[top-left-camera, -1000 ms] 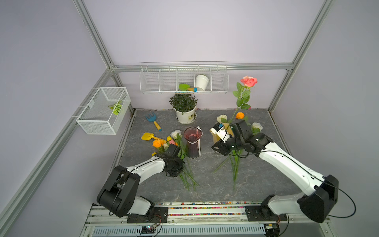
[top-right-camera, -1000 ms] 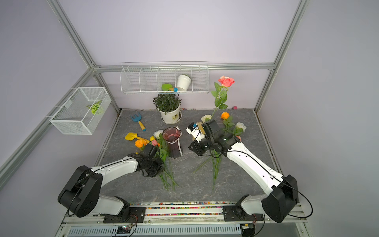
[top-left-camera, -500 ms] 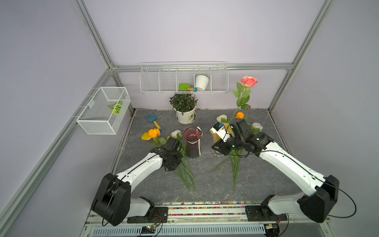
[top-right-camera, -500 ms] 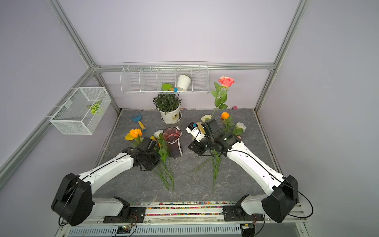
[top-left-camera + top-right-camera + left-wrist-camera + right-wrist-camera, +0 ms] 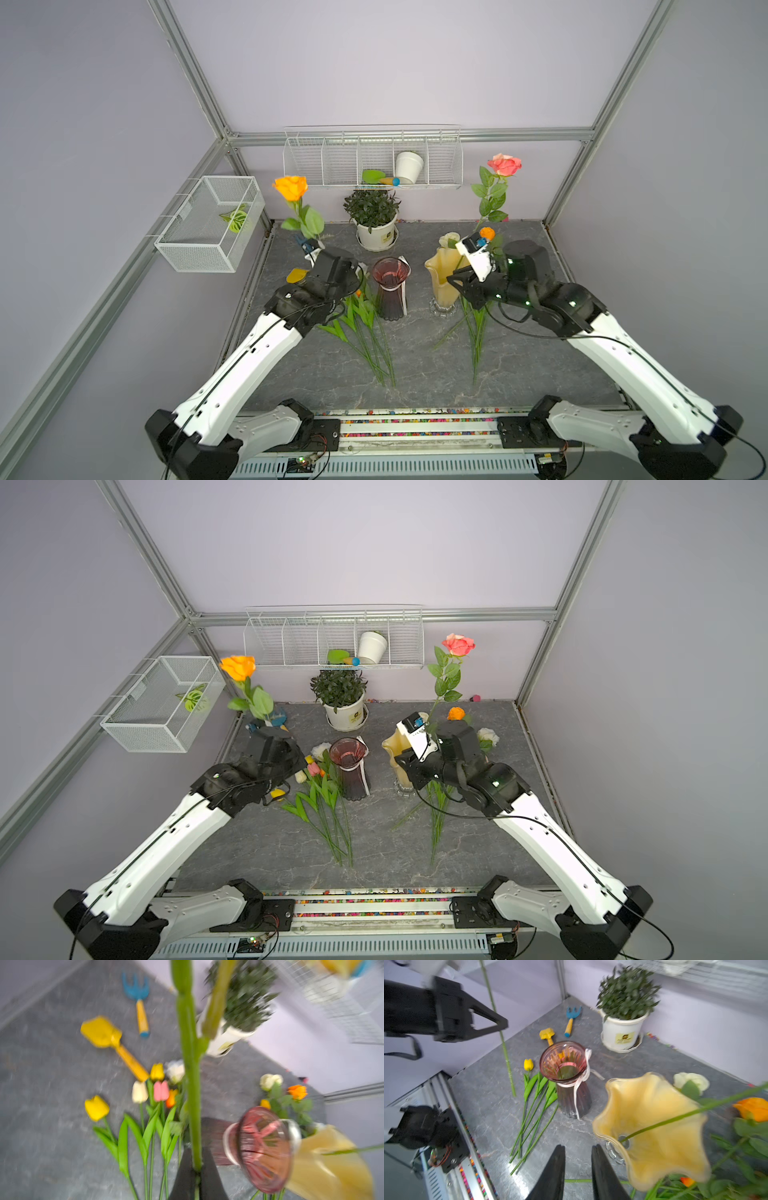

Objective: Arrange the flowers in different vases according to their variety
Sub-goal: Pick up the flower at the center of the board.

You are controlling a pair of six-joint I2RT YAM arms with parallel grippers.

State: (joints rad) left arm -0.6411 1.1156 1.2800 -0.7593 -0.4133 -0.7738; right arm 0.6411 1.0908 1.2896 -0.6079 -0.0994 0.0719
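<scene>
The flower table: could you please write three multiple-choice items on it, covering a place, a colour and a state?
1. Where does the pink rose stand? A in the purple vase; B in the yellow vase; C on the table.
2. What colour is the rose in the left gripper? A orange; B white; C blue.
3. How are the right gripper's jaws? A shut on a tulip; B apart, empty; C shut on a leaf.
1 B: its stem runs into that vase. 2 A: shut jaws pinch the stem of the orange rose. 3 B: a bare gap shows between them.
</scene>
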